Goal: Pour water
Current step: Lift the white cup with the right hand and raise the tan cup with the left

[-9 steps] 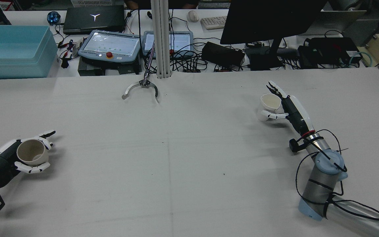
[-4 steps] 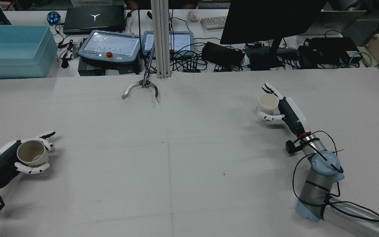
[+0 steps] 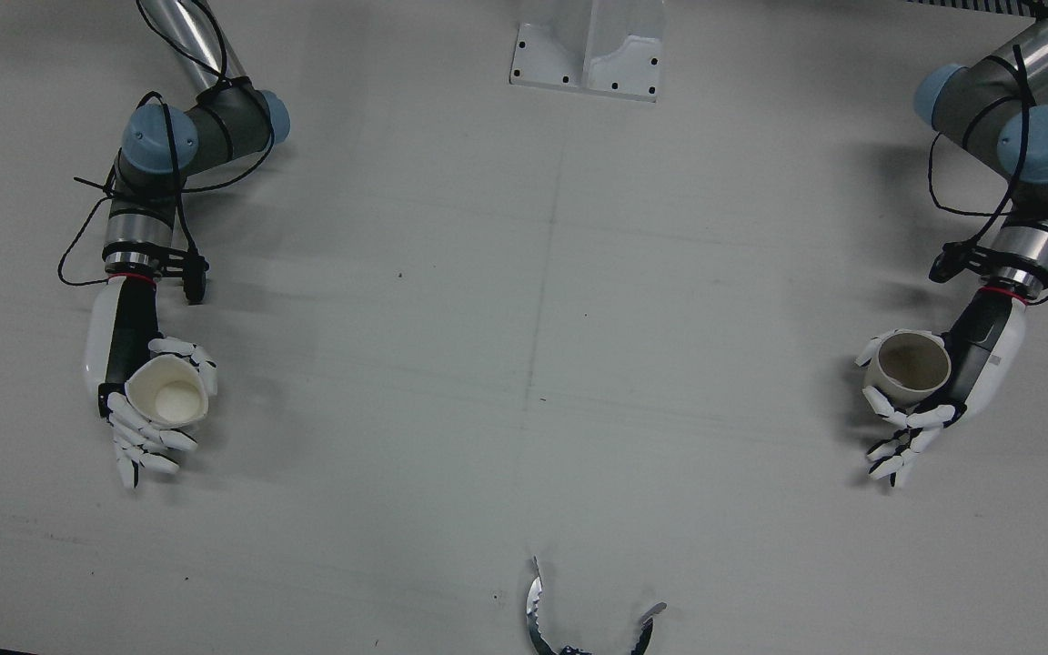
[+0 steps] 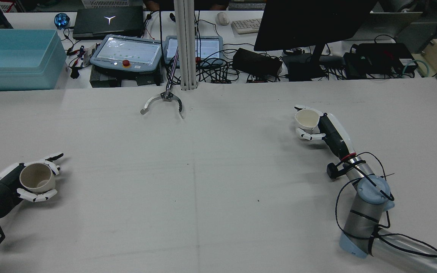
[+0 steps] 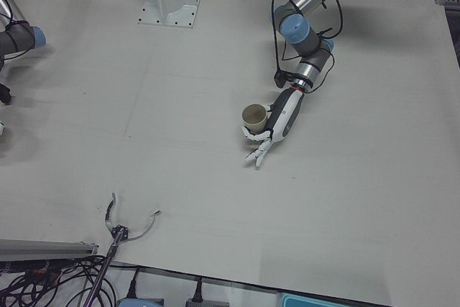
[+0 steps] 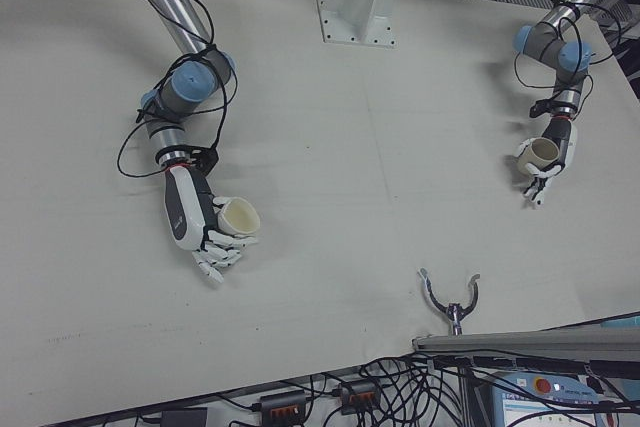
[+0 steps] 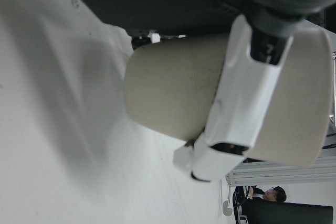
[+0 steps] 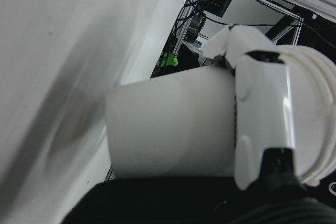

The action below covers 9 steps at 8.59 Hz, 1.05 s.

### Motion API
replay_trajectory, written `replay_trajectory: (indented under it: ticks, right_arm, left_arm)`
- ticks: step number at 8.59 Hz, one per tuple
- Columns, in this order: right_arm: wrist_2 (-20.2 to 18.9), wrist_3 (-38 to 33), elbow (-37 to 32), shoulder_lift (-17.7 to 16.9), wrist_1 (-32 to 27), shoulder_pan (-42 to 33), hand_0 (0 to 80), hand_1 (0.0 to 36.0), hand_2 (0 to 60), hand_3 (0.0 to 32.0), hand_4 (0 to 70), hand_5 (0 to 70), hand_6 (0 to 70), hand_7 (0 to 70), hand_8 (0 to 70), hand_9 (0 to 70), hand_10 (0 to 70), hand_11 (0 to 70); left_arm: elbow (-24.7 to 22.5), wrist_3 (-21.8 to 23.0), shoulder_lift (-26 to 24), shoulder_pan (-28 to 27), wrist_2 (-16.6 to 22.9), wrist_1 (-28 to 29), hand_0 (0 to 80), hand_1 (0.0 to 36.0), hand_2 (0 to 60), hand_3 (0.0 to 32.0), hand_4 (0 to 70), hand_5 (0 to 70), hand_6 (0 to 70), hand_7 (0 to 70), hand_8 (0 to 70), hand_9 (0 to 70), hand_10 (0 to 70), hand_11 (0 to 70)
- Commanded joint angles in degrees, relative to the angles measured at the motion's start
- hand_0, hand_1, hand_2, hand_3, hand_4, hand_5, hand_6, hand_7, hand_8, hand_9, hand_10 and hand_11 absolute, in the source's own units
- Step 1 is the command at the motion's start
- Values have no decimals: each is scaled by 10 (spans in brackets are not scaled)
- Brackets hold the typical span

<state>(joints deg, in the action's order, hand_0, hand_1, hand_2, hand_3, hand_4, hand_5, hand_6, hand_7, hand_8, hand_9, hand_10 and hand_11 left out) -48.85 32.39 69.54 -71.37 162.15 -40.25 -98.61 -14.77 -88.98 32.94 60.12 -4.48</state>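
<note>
White cup (image 4: 306,118): held in the right hand (image 4: 319,127), fingers wrapped round its wall, mouth up and tilted slightly. The right hand view shows its base clear of the table (image 4: 203,182), with a shadow beneath. Location: far right part of the table in the rear view, well apart from the other cup.

Beige cup (image 4: 37,176): held in the left hand (image 4: 17,185), thumb and some fingers closed round its wall, other fingers extended past it. Mouth up. The left hand view shows its base off the surface. Location: near left edge of the table in the rear view.

Contents of the 2 cups: cannot tell.

A metal claw tool (image 4: 163,101) lies at the far middle edge of the table, apart from both hands.
</note>
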Motion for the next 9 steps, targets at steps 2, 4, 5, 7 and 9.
replay_trajectory:
  ticks: [2,4,5,7,9]
  right_arm:
    - [0,-16,57,-6,11,-5,800,330,455,0,700,151,524,700,330,427,96,153]
    - [-2,-15,90,-8,14,-25,800,359,468,0,700,158,531,700,306,395,71,121]
    - [-2,-15,112,-19,14,-32,800,360,482,0,700,160,532,700,301,386,65,113]
    - [-3,-15,139,-33,15,-50,800,360,500,0,700,166,539,700,287,364,53,98]
    - [-3,-16,179,-42,39,-57,800,360,527,0,700,167,541,700,261,331,46,90]
  left_arm:
    - [-4,1,0,2,0,0,800,360,600,0,700,700,108,139,50,20,93,169]
    - [-8,2,-1,5,0,0,800,360,600,0,700,700,108,140,49,18,92,168]
    - [-12,2,-1,-1,1,0,800,360,600,0,700,700,108,140,49,18,92,167]
    - [-25,-12,-25,-11,51,-29,800,360,600,0,700,700,114,146,50,18,91,166]
    - [-32,-22,-114,-50,65,-96,800,360,600,0,700,700,116,149,50,17,90,164]
